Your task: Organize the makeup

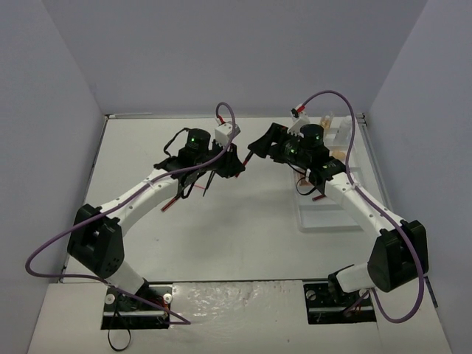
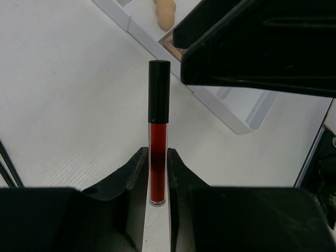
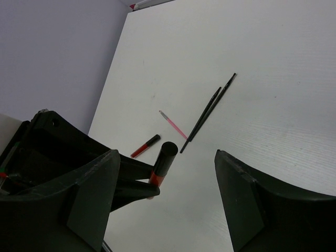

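My left gripper (image 2: 156, 153) is shut on a red lip tube (image 2: 157, 142) with a black cap, holding it above the table with the cap pointing away. My right gripper (image 3: 167, 157) is open, its wide jaws on either side of that tube's cap (image 3: 167, 155) without touching it. In the top view the two grippers (image 1: 237, 164) (image 1: 258, 150) meet over the middle of the table. A second red lip tube (image 3: 145, 146), a pink brush (image 3: 173, 125) and two thin black brushes (image 3: 207, 113) lie loose on the table.
The white compartmented tray (image 1: 324, 210) stands at the right under the right arm, with bottles (image 1: 328, 122) at its far end. Beige sponges (image 2: 165, 13) sit in one compartment. Grey walls close in the table on three sides.
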Controlling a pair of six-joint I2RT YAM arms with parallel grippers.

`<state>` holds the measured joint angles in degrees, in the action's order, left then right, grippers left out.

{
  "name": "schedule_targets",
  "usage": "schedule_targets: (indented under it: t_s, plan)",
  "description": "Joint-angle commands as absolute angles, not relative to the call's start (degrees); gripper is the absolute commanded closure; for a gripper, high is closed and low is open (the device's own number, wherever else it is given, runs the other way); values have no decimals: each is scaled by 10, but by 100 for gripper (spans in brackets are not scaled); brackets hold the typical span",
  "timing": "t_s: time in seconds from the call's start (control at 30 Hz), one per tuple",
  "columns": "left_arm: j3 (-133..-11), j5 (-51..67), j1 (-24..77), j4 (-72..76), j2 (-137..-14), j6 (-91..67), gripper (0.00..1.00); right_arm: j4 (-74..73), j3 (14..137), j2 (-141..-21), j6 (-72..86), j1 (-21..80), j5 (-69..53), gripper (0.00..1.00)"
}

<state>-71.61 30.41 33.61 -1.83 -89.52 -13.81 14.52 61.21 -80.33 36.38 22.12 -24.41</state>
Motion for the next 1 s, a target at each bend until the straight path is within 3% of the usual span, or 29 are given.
schedule_targets:
  t_s: [0.0,0.4,0.5,0.67,0.77,0.83,0.97]
  plan:
    - [-745,307,347,43,-860,-158,100,195,635,-806,368,237,-244,33]
    - [-749,302,359,52,-863,-164,100,193,611,-803,370,251,-233,55]
    - [-749,304,359,54,-861,-164,100,195,606,-805,371,251,-229,64]
    - [-747,308,359,54,-860,-166,100,187,598,-803,362,254,-210,94]
    - [-745,306,359,52,-858,-165,100,183,593,-797,357,254,-196,100]
    - [-743,300,359,46,-858,-163,92,179,588,-788,354,253,-183,100]
    - [-736,250,357,16,-859,-155,42,164,569,-761,352,236,-148,100]
